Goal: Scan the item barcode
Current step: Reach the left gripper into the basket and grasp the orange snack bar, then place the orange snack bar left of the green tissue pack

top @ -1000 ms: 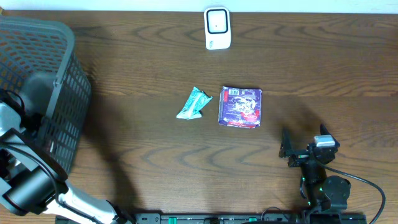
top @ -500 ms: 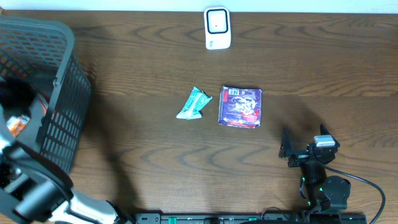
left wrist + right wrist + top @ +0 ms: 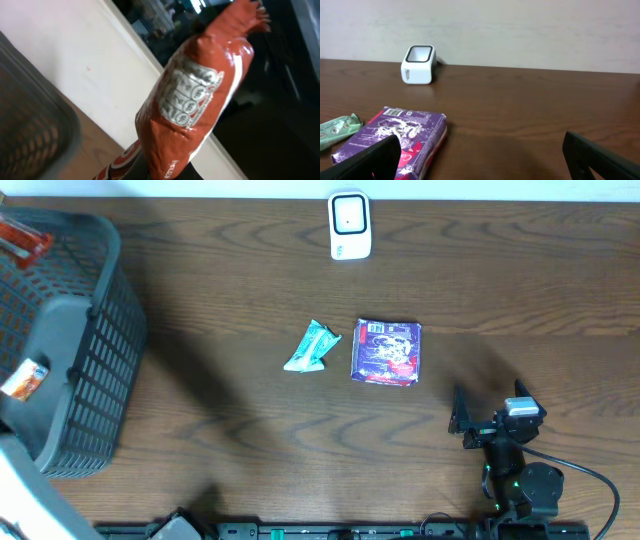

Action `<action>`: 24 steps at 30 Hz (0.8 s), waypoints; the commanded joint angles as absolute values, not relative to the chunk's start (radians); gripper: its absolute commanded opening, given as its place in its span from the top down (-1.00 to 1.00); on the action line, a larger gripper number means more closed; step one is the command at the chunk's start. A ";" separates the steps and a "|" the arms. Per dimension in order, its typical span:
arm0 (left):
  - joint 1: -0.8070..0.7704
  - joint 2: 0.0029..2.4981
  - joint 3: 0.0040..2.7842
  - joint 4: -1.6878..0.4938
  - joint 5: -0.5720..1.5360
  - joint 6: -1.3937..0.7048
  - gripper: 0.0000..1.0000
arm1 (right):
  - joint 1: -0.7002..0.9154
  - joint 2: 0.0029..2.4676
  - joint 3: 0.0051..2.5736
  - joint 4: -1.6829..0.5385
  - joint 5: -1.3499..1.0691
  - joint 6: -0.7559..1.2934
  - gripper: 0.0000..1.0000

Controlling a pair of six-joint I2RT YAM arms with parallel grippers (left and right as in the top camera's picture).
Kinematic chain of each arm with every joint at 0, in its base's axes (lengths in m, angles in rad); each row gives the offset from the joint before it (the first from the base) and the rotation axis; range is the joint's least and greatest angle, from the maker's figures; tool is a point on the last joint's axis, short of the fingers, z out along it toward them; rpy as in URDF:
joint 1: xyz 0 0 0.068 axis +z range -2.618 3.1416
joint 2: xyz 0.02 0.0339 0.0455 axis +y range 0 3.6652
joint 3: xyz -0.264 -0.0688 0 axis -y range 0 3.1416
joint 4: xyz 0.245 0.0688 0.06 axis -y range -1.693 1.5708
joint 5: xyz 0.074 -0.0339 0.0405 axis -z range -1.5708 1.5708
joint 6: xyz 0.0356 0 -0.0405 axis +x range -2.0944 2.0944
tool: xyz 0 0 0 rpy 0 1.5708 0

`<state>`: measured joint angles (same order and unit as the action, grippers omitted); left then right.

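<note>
An orange-red snack packet [image 3: 197, 95] with a white label fills the left wrist view. My left gripper [image 3: 165, 173] is shut on its lower end and holds it in the air in front of the pale wall. From overhead, the same packet [image 3: 24, 238] shows at the far left above the basket's back rim, and the arm itself is barely seen. The white scanner [image 3: 349, 225] [image 3: 418, 65] stands at the table's far edge. My right gripper [image 3: 480, 160] [image 3: 462, 420] rests open near the front right, with nothing between its fingers.
A dark mesh basket [image 3: 100, 360] [image 3: 30, 125] stands at the left with another orange packet [image 3: 25, 378] inside. A purple box [image 3: 386, 351] [image 3: 395, 137] and a green packet [image 3: 313, 346] [image 3: 337, 131] lie mid-table, ahead and left of the right gripper.
My left gripper has shut on the orange-red packet and lifted it out of the basket, so the arm has left most of the overhead view. The right arm is unmoved.
</note>
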<state>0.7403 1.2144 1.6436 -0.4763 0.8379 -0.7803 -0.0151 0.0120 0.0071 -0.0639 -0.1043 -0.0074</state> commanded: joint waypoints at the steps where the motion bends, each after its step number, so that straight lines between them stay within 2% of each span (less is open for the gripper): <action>1: 0.654 1.174 1.655 -0.561 0.864 -0.710 0.85 | -0.006 0.007 0.006 -0.068 -0.111 0.006 -0.99; 8: 0.271 1.218 1.630 -0.681 0.810 -0.427 0.85 | -0.006 0.007 0.006 -0.068 -0.111 0.006 -0.98; 16: -0.173 1.412 1.623 -0.906 0.293 -0.411 0.85 | -0.006 0.007 0.006 -0.068 -0.111 0.006 -0.99; 19: -0.287 1.510 1.623 -0.915 0.141 -0.411 0.85 | -0.006 0.007 0.006 -0.068 -0.111 0.006 -0.99; 24: -0.384 1.681 1.623 -0.912 -0.152 -0.411 0.85 | -0.006 0.007 0.006 -0.068 -0.111 0.006 -0.98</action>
<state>-0.3515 1.6039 1.6287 -0.9096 0.1326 -0.4328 -0.0151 0.0120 0.0071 -0.0639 -0.1043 -0.0074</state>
